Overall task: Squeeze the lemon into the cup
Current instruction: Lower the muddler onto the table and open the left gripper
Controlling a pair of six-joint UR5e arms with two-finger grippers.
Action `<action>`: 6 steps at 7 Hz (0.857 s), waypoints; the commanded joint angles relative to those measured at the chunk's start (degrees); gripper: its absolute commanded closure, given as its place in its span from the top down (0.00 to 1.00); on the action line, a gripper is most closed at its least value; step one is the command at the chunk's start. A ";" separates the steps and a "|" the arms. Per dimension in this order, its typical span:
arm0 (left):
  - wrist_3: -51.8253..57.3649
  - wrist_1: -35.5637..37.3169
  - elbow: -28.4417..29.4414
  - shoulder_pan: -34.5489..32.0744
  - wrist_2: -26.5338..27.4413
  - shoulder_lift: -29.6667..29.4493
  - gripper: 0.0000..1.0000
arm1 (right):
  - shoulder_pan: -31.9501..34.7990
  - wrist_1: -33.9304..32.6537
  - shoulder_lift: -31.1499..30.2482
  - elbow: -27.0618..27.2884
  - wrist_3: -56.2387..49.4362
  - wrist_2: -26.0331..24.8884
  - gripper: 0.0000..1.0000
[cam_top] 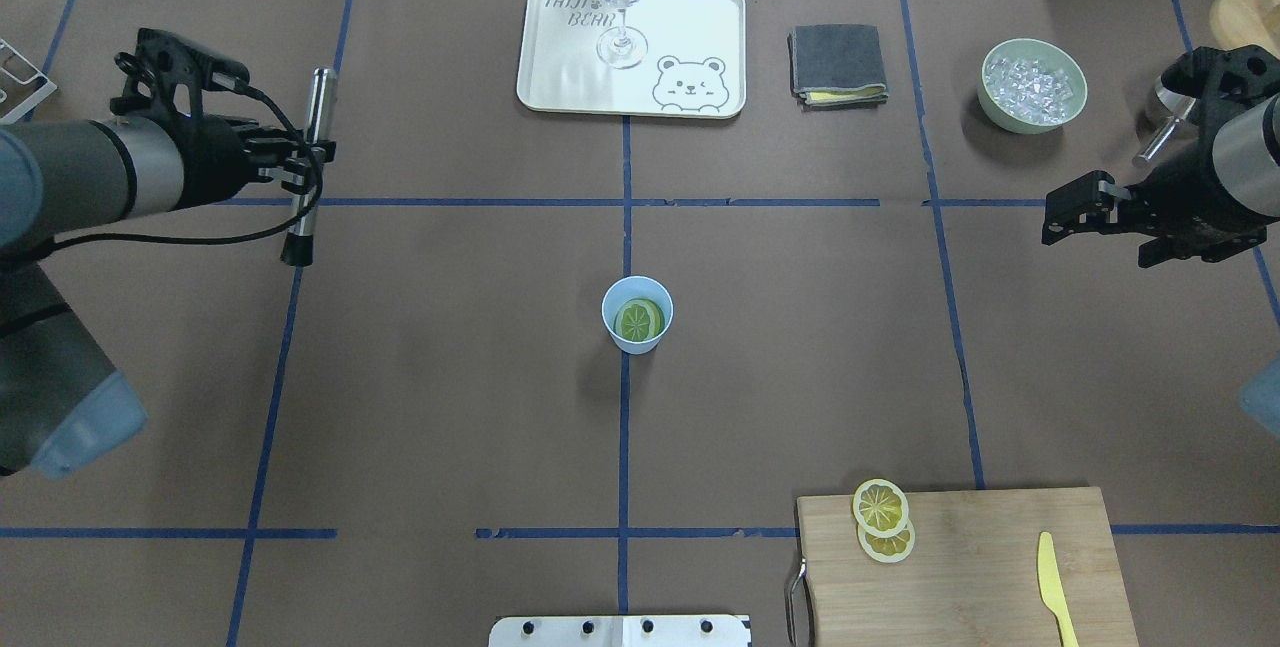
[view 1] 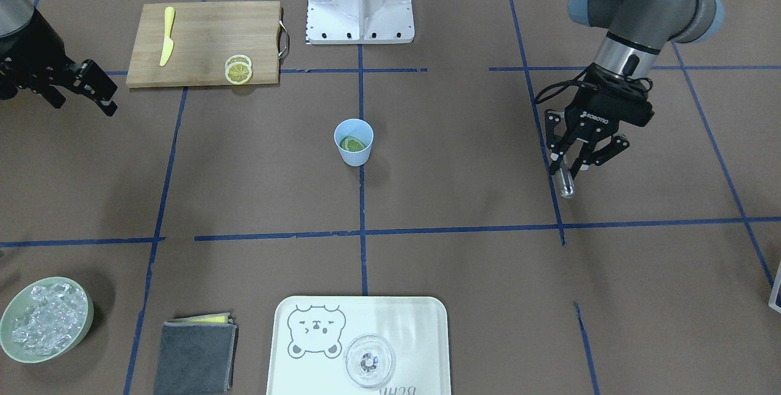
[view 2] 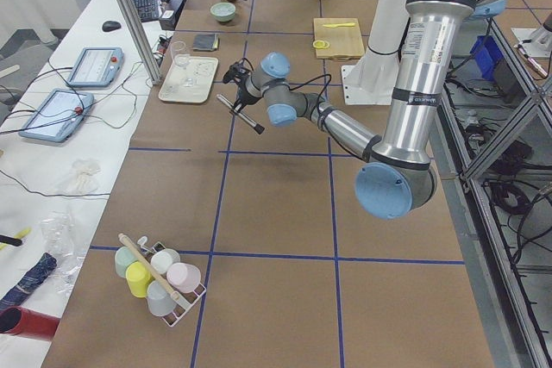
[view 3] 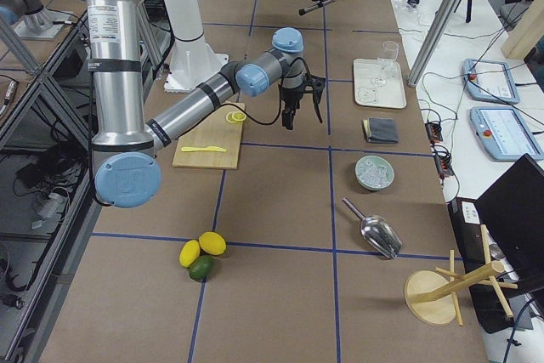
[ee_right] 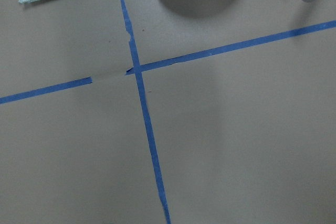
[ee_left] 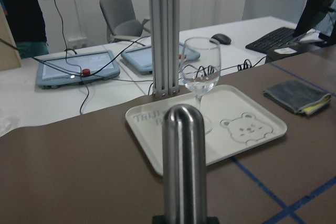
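Lemon [cam_top: 638,320] in cup [cam_top: 637,346], 2 slices [cam_top: 881,509] on board [cam_top: 1000,567], left gripper [cam_top: 300,163] clamping rod [cam_top: 320,97], right gripper [cam_top: 1056,217] seemingly spread

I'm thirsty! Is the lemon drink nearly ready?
Partly. A lemon slice already lies in the blue cup. The left claw holds a metal rod, off to the side. Pressing the slice probably remains; the right claw is empty.

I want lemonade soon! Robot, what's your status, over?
Left hand gripping metal rod, right hand open. Lemon slice inside cup. Nothing above cup.
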 commanded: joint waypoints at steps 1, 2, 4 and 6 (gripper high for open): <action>-0.73 17.03 0.29 -1.82 -4.63 0.86 0.00 | 2.30 0.00 -1.25 -1.61 -4.28 0.02 1.00; -3.78 17.23 1.94 -1.73 -6.90 4.26 0.00 | 4.05 0.00 -2.04 -2.58 -7.87 0.54 1.00; -4.33 16.54 8.15 -1.56 -13.66 4.83 0.00 | 7.83 0.00 -3.54 -4.78 -14.89 4.04 1.00; -4.33 16.53 9.34 -1.38 -16.15 4.21 0.00 | 9.78 0.00 -3.54 -6.19 -17.66 6.70 1.00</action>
